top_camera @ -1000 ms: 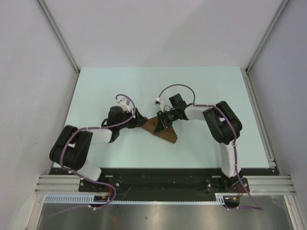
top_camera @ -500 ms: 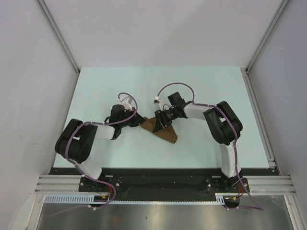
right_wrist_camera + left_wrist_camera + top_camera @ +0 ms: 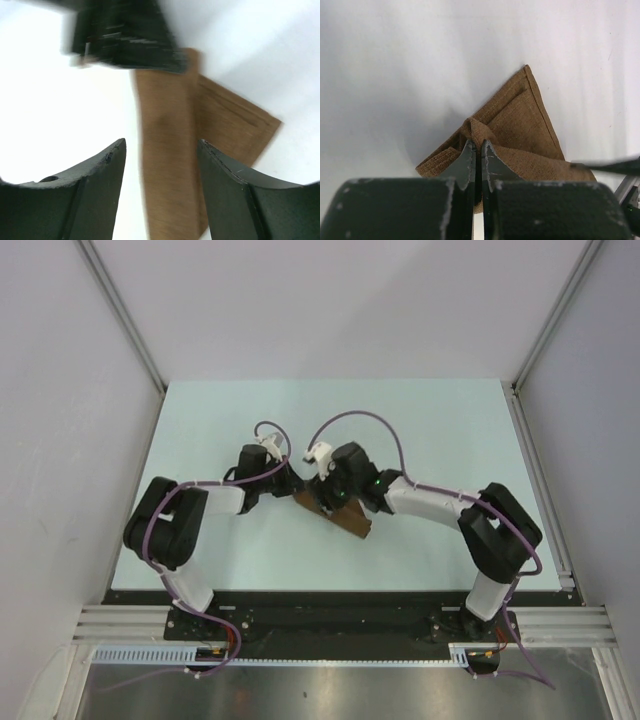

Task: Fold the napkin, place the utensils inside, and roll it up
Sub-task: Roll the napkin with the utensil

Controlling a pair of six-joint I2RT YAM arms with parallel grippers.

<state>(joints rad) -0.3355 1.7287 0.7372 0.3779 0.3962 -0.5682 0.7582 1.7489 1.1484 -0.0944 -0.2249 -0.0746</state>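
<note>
Around the action: a pale blue-green table (image 3: 430,430) boxed in by plain grey-white walls (image 3: 300,310), a silver metal rail (image 3: 350,620) along the near edge, and purple cables (image 3: 355,420) looping over both wrists. Nothing else loose lies near the two hands; the only crowding is the hands themselves, nose to nose over the same small bundle.

The left gripper (image 3: 290,490) has its jaws pressed together, pinching a raised ridge of the brown cloth napkin (image 3: 345,520). In the left wrist view the two fingertips (image 3: 468,152) bite right into that ridge, and the napkin (image 3: 520,125) fans away beyond them as a folded, pointed shape lying flat on the table.

The right gripper (image 3: 325,502) hangs just above the napkin with its jaws well apart and gripping nothing. In its own camera the right gripper (image 3: 162,145) straddles a long rolled strip of the napkin (image 3: 230,125), which runs from between the fingers out ahead, with a flatter corner spreading to the right of the hand.

Hard to read: the dark block just beyond the strip is the left gripper (image 3: 120,35), badly blurred. A thin dark streak (image 3: 610,167) at the right edge of the left wrist view is too smeared to name. From above, both hands cover the napkin's far end, and whatever sits inside the folds is hidden.
</note>
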